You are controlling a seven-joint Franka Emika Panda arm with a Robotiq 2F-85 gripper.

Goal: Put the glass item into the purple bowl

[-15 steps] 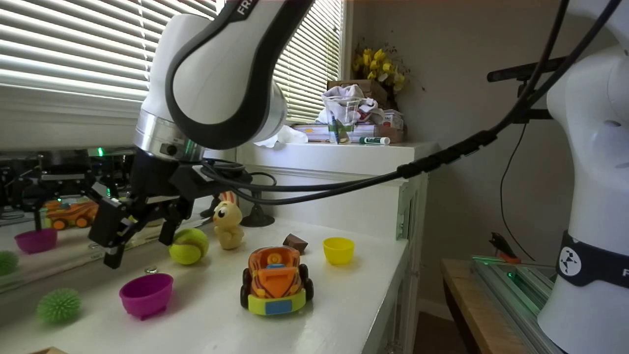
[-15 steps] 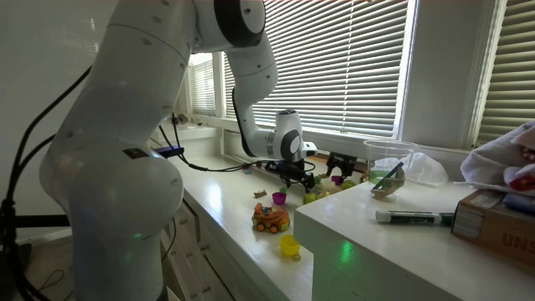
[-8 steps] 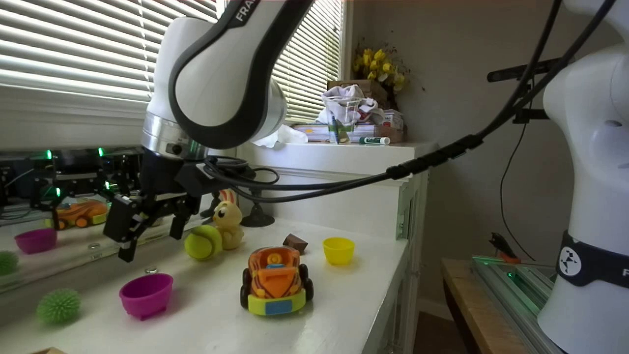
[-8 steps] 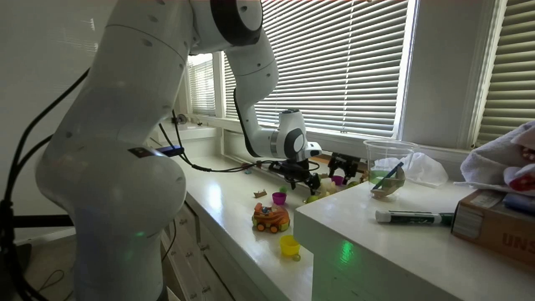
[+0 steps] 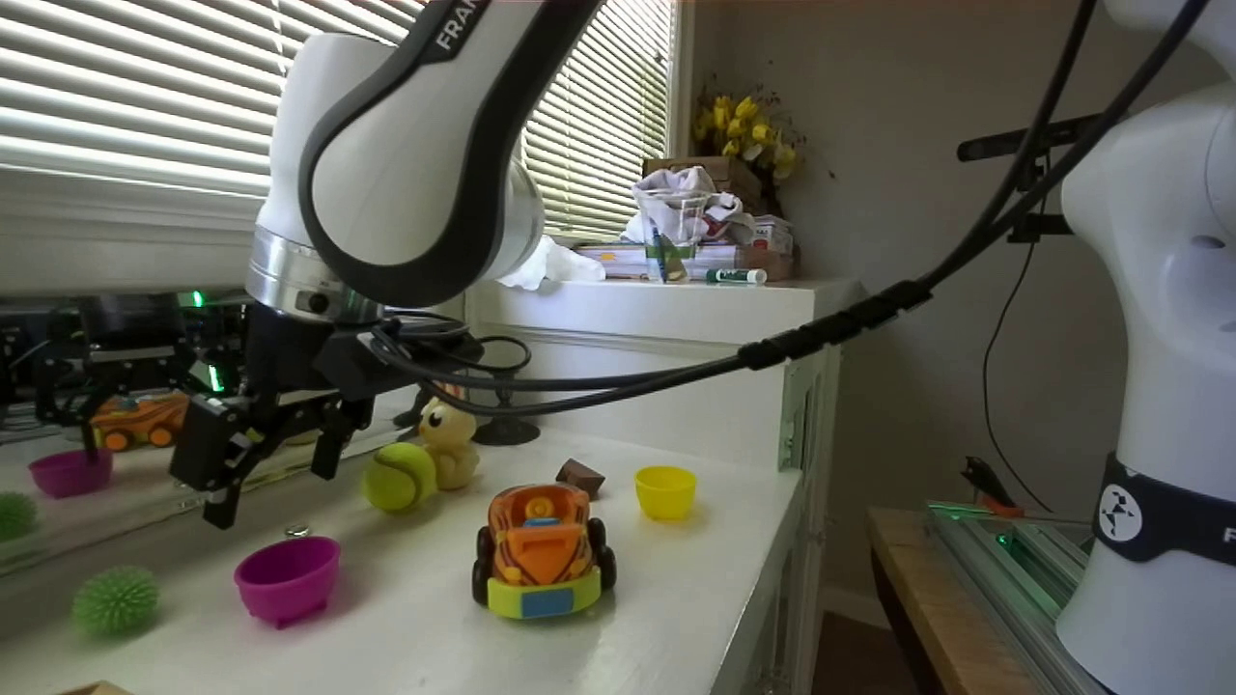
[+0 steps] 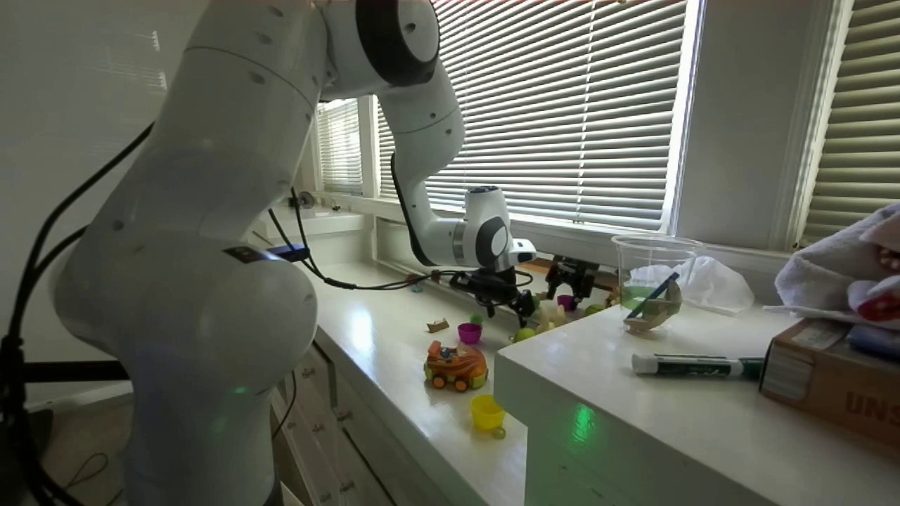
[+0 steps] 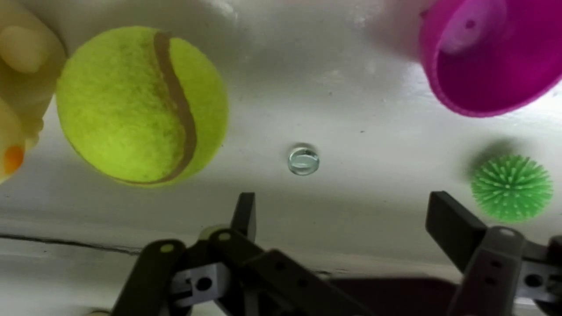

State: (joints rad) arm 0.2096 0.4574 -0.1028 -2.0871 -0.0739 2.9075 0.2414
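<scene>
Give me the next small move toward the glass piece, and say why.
I'd probably ease the open gripper across to center the small round glass piece before descending. In the wrist view it appears ahead of the fingertips and off-center toward the tennis ball; in an exterior view, the gripper hovers above the white counter.

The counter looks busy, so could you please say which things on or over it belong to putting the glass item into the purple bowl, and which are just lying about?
For the job:
glass item, small and clear
purple bowl
gripper, jaws apart

Just lying about, among others:
tennis ball
spiky ball
bunny
car
yellow bowl
brown block
</scene>
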